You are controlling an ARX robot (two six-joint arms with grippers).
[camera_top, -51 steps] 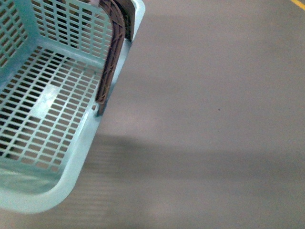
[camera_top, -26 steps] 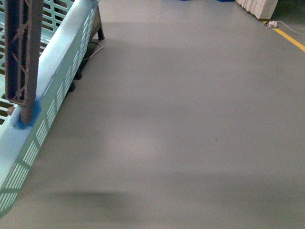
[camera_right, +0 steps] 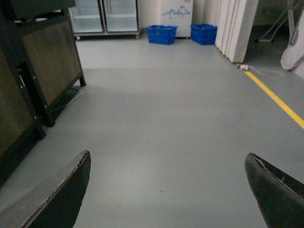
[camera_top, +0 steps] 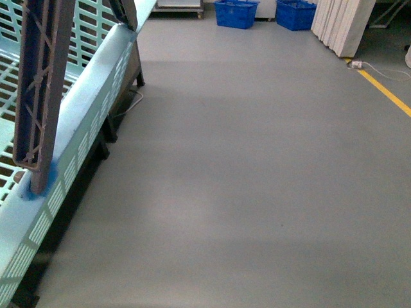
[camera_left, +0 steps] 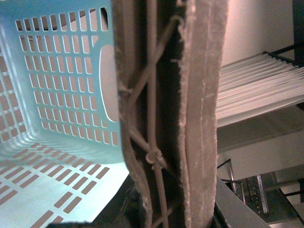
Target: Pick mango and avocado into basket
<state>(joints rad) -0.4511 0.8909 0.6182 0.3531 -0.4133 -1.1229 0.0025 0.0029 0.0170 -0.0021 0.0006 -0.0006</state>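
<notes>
The light turquoise basket [camera_top: 96, 96] fills the left edge of the front view, lifted, with a brown-grey swing handle [camera_top: 42, 83] across its rim. In the left wrist view the basket's lattice wall and floor [camera_left: 57, 95] show, empty as far as I can see. My left gripper [camera_left: 166, 209] is shut on the basket's brown-grey handles [camera_left: 199, 95], which fill the middle of that view. My right gripper [camera_right: 168, 173] is open and empty over the grey floor, its dark fingertips [camera_right: 71, 185] wide apart. No mango or avocado is in view.
Grey floor [camera_top: 257, 160] stretches ahead. A dark cabinet on legs [camera_right: 47, 61] stands on the left. Two blue baskets [camera_top: 236, 13] and white stacked panels [camera_top: 343, 22] are at the far end. A yellow floor line [camera_top: 385, 90] runs on the right.
The front view has swung upward from the floor toward the far room. The basket has shifted to the left edge and shows its side and handle instead of its floor.
</notes>
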